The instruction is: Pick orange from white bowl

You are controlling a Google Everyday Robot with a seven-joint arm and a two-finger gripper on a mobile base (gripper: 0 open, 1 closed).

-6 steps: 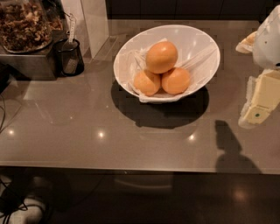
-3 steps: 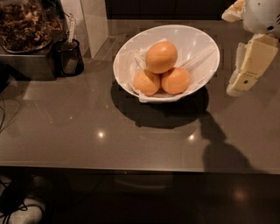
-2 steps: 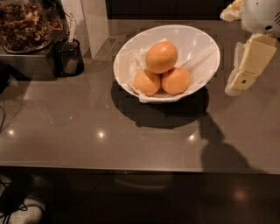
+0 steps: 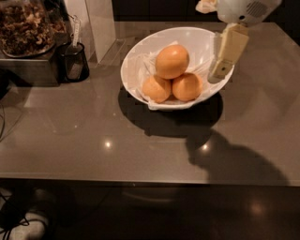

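The white bowl (image 4: 137, 57) stands on the grey-brown table, a little back of centre, with a crinkled white lining. The orange (image 4: 172, 61), the largest and slightly oval, lies on top of two smaller, rounder oranges (image 4: 156, 88) (image 4: 186, 87). My gripper (image 4: 221, 69) hangs down from the white arm head (image 4: 243, 10) at the top right. It is over the bowl's right rim, to the right of the orange and apart from it. It holds nothing that I can see.
A small black cup (image 4: 73, 61) stands left of the bowl. A clear glass jar of dried brown bits (image 4: 24, 26) is at the far left. A white upright panel (image 4: 96, 23) is behind the cup. The table's front edge (image 4: 140, 179) runs across the lower frame.
My gripper has moved left from beside the table's right edge to over the bowl's right rim. The oranges and the bowl have not moved.
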